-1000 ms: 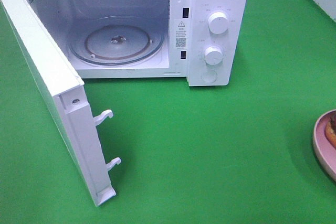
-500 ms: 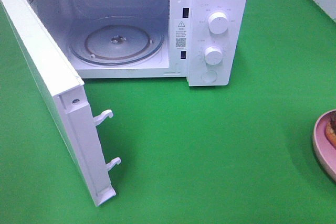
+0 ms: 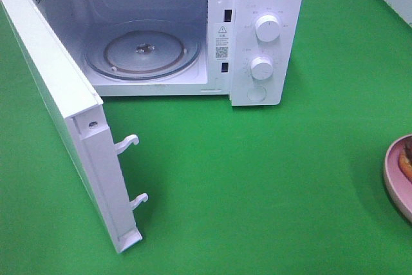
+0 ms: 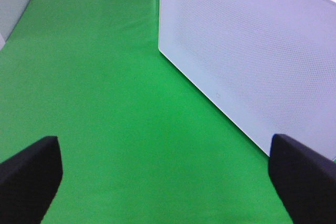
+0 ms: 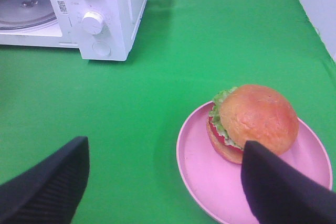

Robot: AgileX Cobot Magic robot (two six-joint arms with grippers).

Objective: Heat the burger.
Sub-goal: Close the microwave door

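The burger [image 5: 254, 119], with a golden-brown bun, green lettuce and a red layer, lies on a pink plate [image 5: 205, 177] on the green cloth. My right gripper [image 5: 165, 190] hovers open just short of the plate, one dark finger [image 5: 286, 187] overlapping the plate's near side, nothing between the fingers. In the high view only a sliver of the burger [image 3: 406, 162] and the plate [image 3: 393, 178] shows at the right edge. My left gripper [image 4: 168, 182] stands wide open over bare cloth, facing the outer face of the microwave door [image 4: 252, 51]. Neither gripper shows in the high view.
The white microwave [image 3: 264, 30] stands at the back with its door [image 3: 71, 120] swung wide open to the left. Its glass turntable [image 3: 143, 53] is bare. Two knobs [image 3: 267, 28] sit on the right panel. Green cloth [image 3: 257, 185] covers the table.
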